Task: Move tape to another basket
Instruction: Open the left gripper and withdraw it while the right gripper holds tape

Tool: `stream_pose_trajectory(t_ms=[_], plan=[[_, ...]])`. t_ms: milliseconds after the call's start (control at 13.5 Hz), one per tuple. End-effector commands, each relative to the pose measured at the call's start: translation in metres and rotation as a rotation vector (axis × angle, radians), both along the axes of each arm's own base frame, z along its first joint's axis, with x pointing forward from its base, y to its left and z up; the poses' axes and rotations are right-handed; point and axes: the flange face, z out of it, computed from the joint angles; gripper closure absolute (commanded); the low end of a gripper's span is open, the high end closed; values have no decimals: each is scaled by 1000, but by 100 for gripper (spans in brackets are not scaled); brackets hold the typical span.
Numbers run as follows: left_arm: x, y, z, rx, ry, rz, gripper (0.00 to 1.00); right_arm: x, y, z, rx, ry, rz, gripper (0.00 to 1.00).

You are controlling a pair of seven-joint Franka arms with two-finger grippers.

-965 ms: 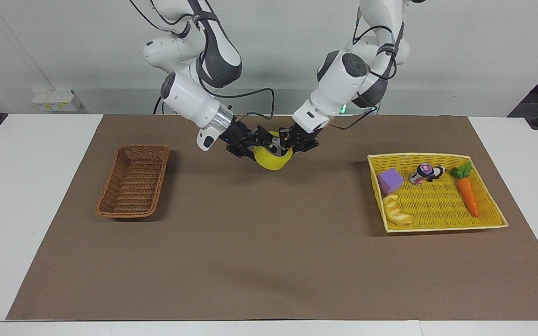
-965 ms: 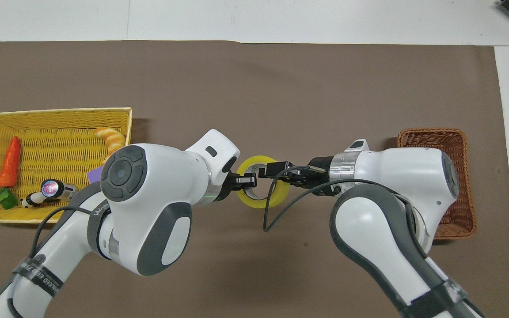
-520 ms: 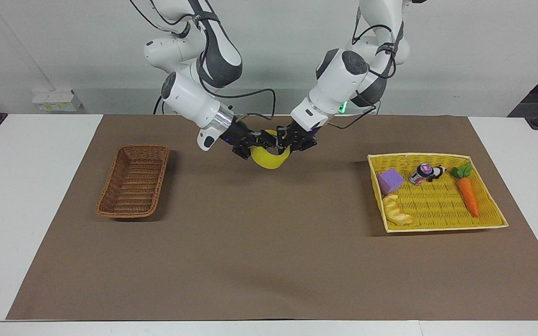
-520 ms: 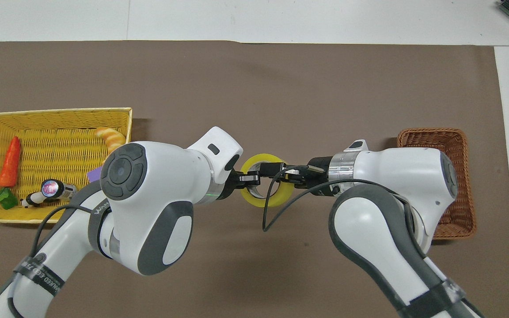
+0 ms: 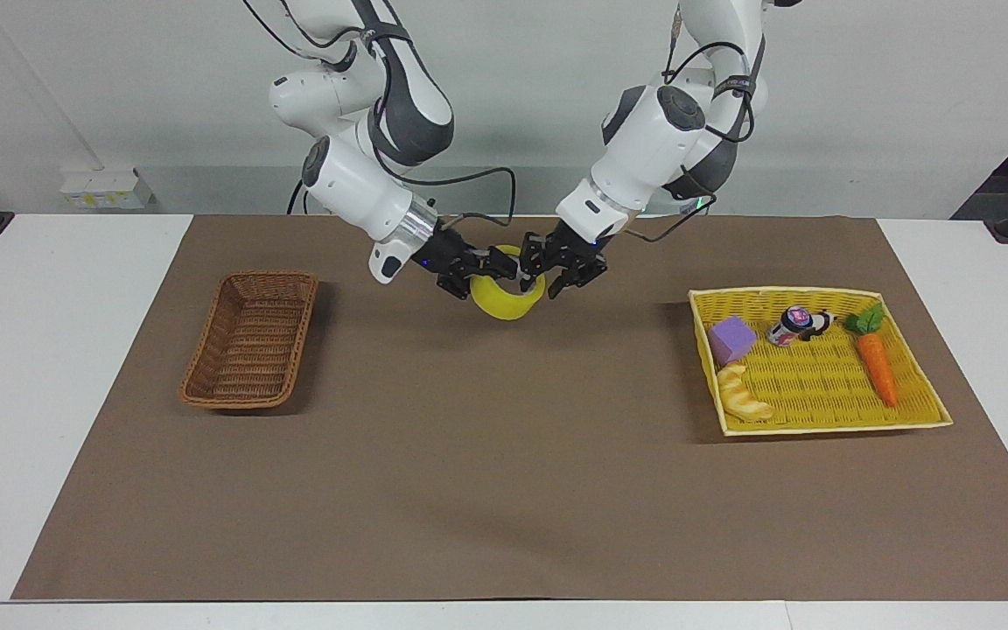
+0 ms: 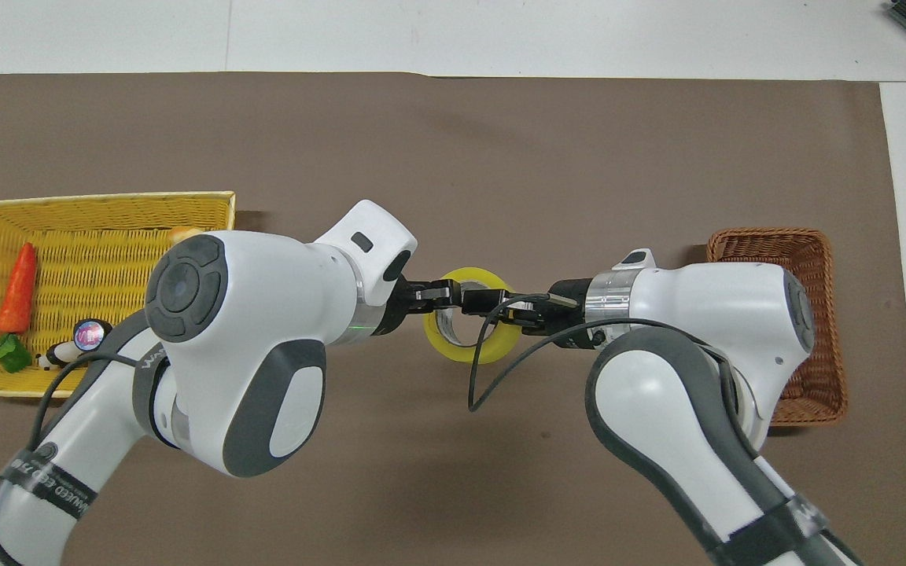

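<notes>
The tape [image 5: 509, 303] [image 6: 470, 355], a yellow roll with a pale core, hangs over the middle of the brown mat between both hands. My right gripper [image 5: 493, 262] [image 6: 483, 302] is shut on the roll's upper rim and carries it. My left gripper [image 5: 549, 275] [image 6: 440, 294] is open right beside the roll, its fingers spread and off the rim. The brown wicker basket [image 5: 248, 343] [image 6: 813, 259] stands empty at the right arm's end of the mat, partly covered by the right arm in the overhead view.
A flat yellow woven tray [image 5: 819, 385] [image 6: 91, 228] at the left arm's end holds a carrot [image 5: 877, 367], a purple block [image 5: 731, 339], a croissant toy [image 5: 742, 395] and a small can [image 5: 789, 325]. Bare mat lies between tape and basket.
The right gripper closed on the tape's rim. The left gripper let go, opened and drew back a little toward its own end. The roll stayed in the air.
</notes>
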Motion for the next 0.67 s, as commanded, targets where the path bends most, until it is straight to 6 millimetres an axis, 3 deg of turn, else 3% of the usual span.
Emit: stream_pose_trajectory(t_ms=[0,223,445,594], plan=[[12,20,8,12,-5,19,29,0,-2,7,10,4,-19,100],[24,63,13,68,-8,-34,26,2,-8,2,-36,22,-26,100],[45,124,8,127,7,-39,26,7,-16,2,-85,19,-27,100],[61,168,7,226,-44,-57,17,15,-27,12,-164,9,-32,100]])
